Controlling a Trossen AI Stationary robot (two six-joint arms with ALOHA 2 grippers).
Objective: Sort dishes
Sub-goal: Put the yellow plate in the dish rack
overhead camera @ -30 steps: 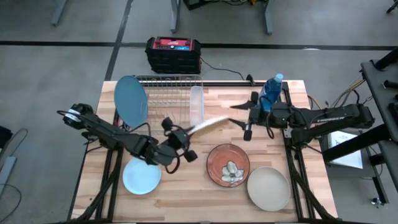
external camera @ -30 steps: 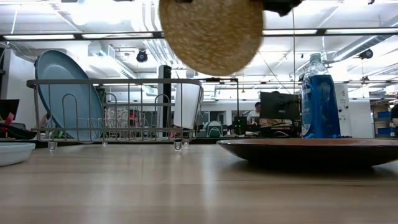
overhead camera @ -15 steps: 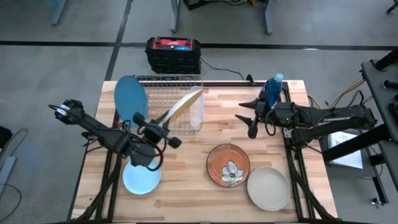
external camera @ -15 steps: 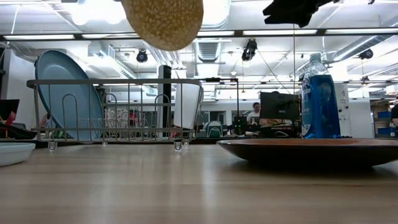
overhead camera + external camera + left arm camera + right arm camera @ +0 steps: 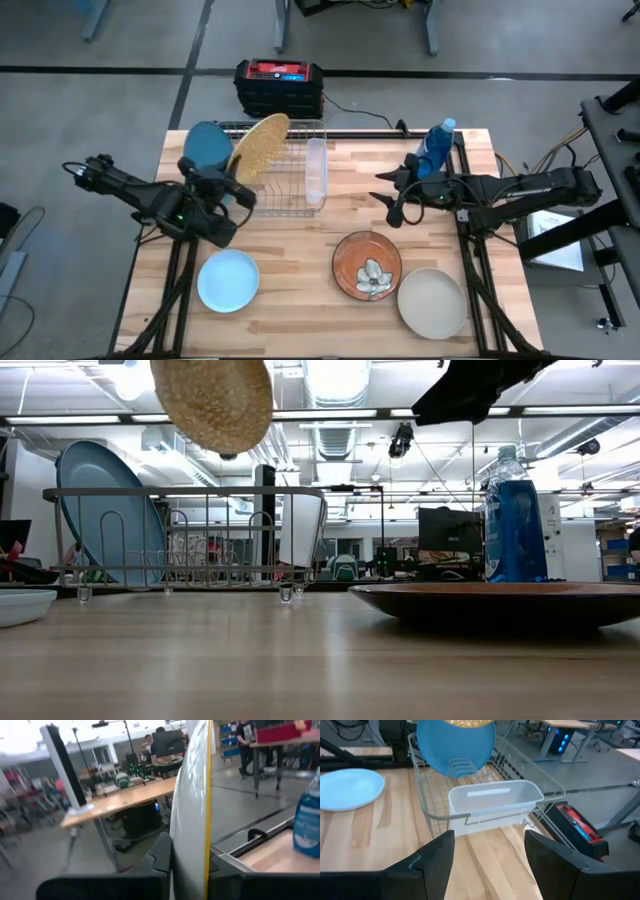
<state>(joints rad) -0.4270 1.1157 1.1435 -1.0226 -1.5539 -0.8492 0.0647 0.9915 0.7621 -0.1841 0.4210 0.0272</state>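
My left gripper (image 5: 232, 188) is shut on the gold speckled plate (image 5: 258, 148), which hangs over the left part of the wire dish rack (image 5: 272, 160) and shows high in the low view (image 5: 212, 402). The large mid-blue plate (image 5: 205, 150) stands on edge in the rack's left end. On the table lie the small pale blue plate (image 5: 228, 280) at the near left and the beige-grey plate (image 5: 432, 302) at the near right. My right gripper (image 5: 490, 855) hovers open, holding nothing, right of the rack near the blue bottle (image 5: 437, 148). My left gripper pinches the gold plate's rim (image 5: 192, 862) between its two fingers, one finger (image 5: 161, 855) on each face. The fingers run about level, coming from the table's near left. The plate stands nearly on edge, slightly tilted, lifted clear above the rack.
A clear holder (image 5: 316, 172) hangs on the rack's right end. A copper-brown dish (image 5: 367, 265) with something pale in it sits right of centre. A black and red box (image 5: 278, 85) stands on the floor beyond the far edge. Bare wood lies between the rack and the near plates.
My left gripper has carried the gold plate up and toward the table's far left, from mid-table to above the rack. It has rolled, tipping the already upright plate a little. My right gripper has tipped downward slightly.
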